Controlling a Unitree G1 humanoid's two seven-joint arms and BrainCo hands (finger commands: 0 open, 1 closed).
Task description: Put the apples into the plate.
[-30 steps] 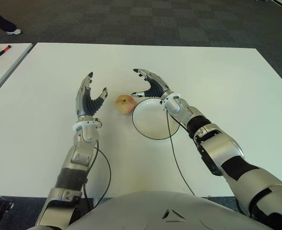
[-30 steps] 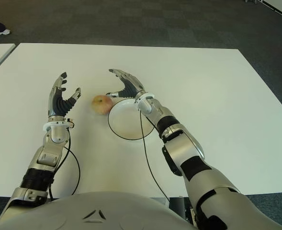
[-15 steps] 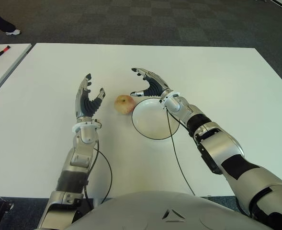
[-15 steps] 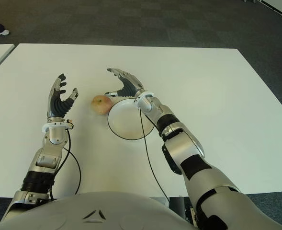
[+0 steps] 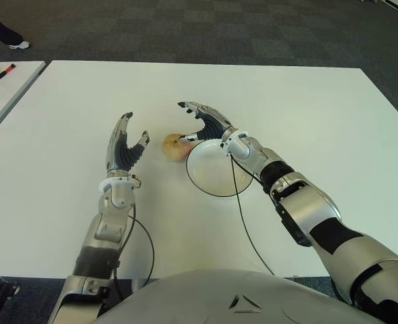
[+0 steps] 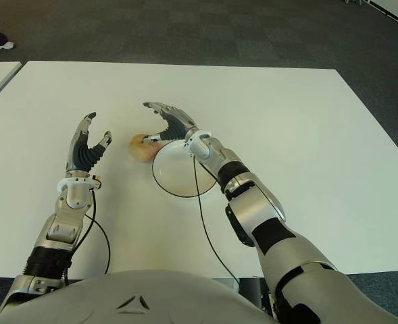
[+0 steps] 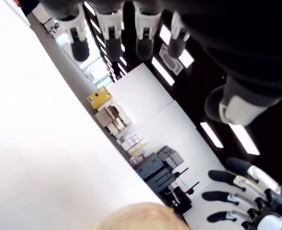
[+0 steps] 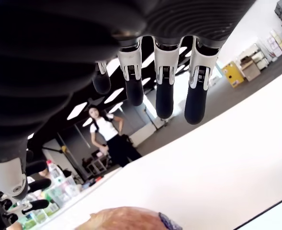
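In the eye views, a single apple lies on the white desk, just outside the left rim of the white plate and not in it; being round, it has no clear long axis, and its stem end cannot be made out. The right hand hovers over the far left edge of the plate with its fingers spread, fingertips reaching out above the apple and thumb close beside it, though contact cannot be confirmed. Compared with half a second ago, this hand has shifted toward the apple and now partly covers its far side, while the apple and plate have not moved. The left hand is raised, palm toward the apple, fingers apart and holding nothing, some way to the apple's left; it has drawn back slightly toward the robot. In the left wrist view, the left hand's fingertips hang open above the desk, only the top of the apple shows at the frame edge, and the right hand appears beyond. In the right wrist view, the spread fingers hover over the apple, which is cut off by the frame, and a person stands in the background.
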